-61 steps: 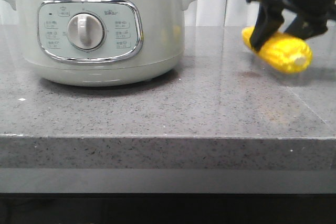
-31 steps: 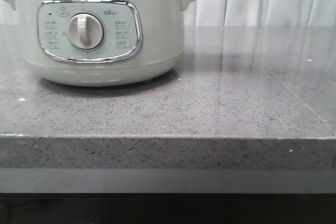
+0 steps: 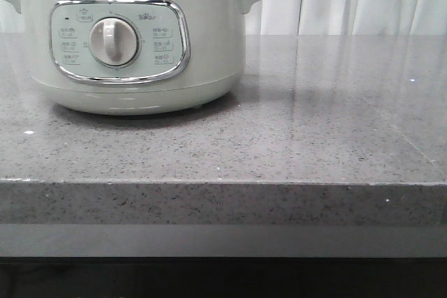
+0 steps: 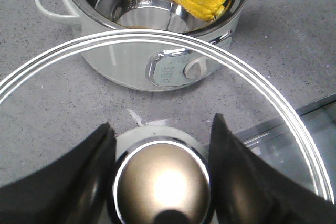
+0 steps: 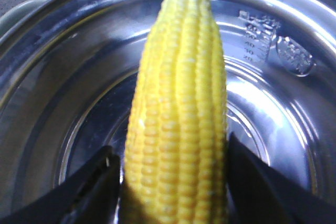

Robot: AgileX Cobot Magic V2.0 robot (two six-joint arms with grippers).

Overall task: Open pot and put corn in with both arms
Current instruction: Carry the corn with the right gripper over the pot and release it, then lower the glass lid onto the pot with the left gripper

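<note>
Yellow corn [image 5: 178, 114] sits clamped in my right end effector [image 5: 173, 192] above the open pot [image 3: 133, 47]; my left end effector [image 4: 160, 177] grips the lid [image 4: 157, 51]. Releasing high could dent the steel liner.

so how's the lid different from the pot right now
The lid is clear glass with a chrome rim and a rounded metal knob; the pot is opaque pale grey-green with a shiny steel interior. The lid is held up off the pot by the left gripper, shut on its knob; the pot sits open on the counter. The pot has the corn over its bowl, held by the right gripper. Both are round and chrome-rimmed.
</note>
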